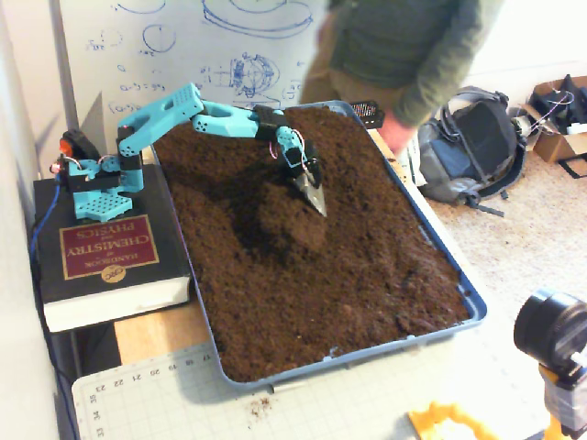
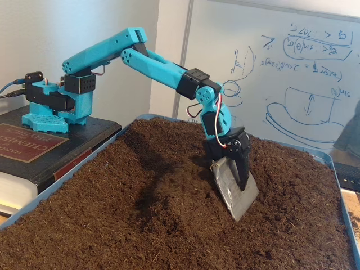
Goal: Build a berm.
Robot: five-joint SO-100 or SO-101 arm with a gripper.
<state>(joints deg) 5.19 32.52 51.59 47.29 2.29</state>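
The teal arm reaches from its base over the blue tray [image 1: 472,307] of dark soil. My gripper [image 1: 313,191] [image 2: 240,190] carries a silver foil scoop [image 2: 235,194]; the black finger [image 2: 242,169] lies flat against it, so it is shut on the scoop. The scoop points steeply down with its tip at the soil surface. Just below and left of the tip in a fixed view, the berm [image 1: 286,225] shows as a low raised mound with a dark hollow [image 1: 240,213] beside it. In the low fixed view the berm [image 2: 174,194] rises left of the scoop.
The arm's base [image 1: 96,188] stands on a thick book [image 1: 105,261] left of the tray. A person [image 1: 404,55] stands at the tray's far right corner, hand near the rim. A backpack [image 1: 472,151], a cutting mat [image 1: 303,403] and a camera [image 1: 555,344] surround the tray.
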